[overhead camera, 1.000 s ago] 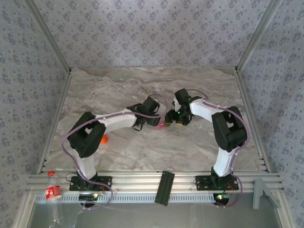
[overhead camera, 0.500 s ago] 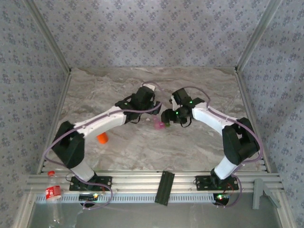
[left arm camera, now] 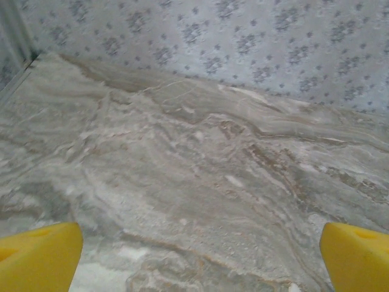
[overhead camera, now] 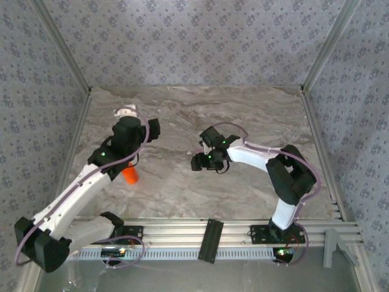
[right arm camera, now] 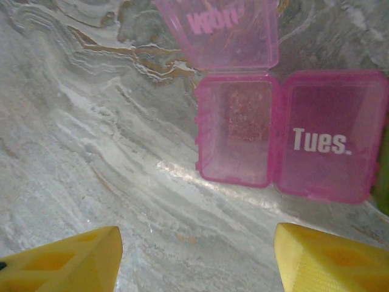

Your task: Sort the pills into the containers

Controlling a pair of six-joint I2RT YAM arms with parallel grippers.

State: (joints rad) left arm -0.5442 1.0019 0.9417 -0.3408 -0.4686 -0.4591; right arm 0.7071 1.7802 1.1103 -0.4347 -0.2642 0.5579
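Your pink containers (right arm camera: 285, 121) lie on the marble table (right arm camera: 91, 121), one lid flipped open, the "Tues." one closed, just ahead of your right gripper (right arm camera: 194, 258), whose fingers are spread and empty. Your left gripper (left arm camera: 194, 255), also spread, hangs over bare marble, with the orange bottle (overhead camera: 129, 174) beside that arm.

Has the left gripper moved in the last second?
Yes. In the top view the left gripper has swung leftward. Earlier it was well right of the orange bottle; now it sits almost straight behind it.

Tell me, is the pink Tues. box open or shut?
Shut. Its Tues. lid lies flat over it, while the neighbouring pink compartment stands uncovered.
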